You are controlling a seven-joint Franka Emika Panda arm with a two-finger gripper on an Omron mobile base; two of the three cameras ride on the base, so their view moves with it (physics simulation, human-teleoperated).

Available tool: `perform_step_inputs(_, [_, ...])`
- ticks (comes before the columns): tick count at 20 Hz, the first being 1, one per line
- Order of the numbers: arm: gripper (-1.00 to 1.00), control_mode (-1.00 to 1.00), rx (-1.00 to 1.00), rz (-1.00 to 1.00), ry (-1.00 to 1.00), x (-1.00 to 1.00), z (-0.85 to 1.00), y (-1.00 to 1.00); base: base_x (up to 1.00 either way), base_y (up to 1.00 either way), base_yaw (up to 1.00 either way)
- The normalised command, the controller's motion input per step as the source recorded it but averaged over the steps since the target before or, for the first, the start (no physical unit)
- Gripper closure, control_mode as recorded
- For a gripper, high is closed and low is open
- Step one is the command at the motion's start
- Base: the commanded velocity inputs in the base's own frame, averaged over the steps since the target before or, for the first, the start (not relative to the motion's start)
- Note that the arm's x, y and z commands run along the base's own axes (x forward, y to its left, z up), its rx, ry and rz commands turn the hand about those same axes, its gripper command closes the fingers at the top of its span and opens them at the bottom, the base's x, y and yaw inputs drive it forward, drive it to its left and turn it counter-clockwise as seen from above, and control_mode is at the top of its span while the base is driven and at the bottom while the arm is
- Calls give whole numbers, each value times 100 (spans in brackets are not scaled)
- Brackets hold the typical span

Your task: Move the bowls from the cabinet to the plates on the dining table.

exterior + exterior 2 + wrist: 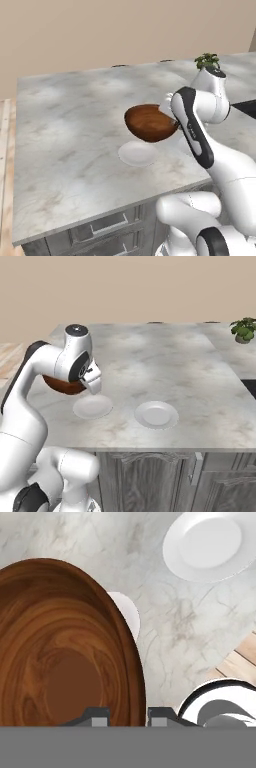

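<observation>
One wooden bowl (149, 123) in the fingers (98, 716), two plates (156, 414) below.

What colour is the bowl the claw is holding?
Glossy reddish-brown wood grain bowl, clearest in the hand view.

You have one wooden bowl (149, 122) here, reddish-brown and glossy, the single bowl you can count on this side of the room. You have two flat whitish plates on the table (165, 361): one plate (93, 406) lies partly under the bowl, and the other plate (156, 414) lies bare just beside it. You can also count one small potted plant (244, 330) at the far corner.
</observation>
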Motion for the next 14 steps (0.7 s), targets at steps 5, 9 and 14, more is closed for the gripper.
perform_step_inputs(5, [100,-100,0,0,0,1,-23,0,0,0,0])
perform_step_inputs(9, [100,-100,0,0,1,4,-23,0,0,0,0])
perform_step_inputs(14, [100,-100,0,0,7,16,-1,0,0,0,0])
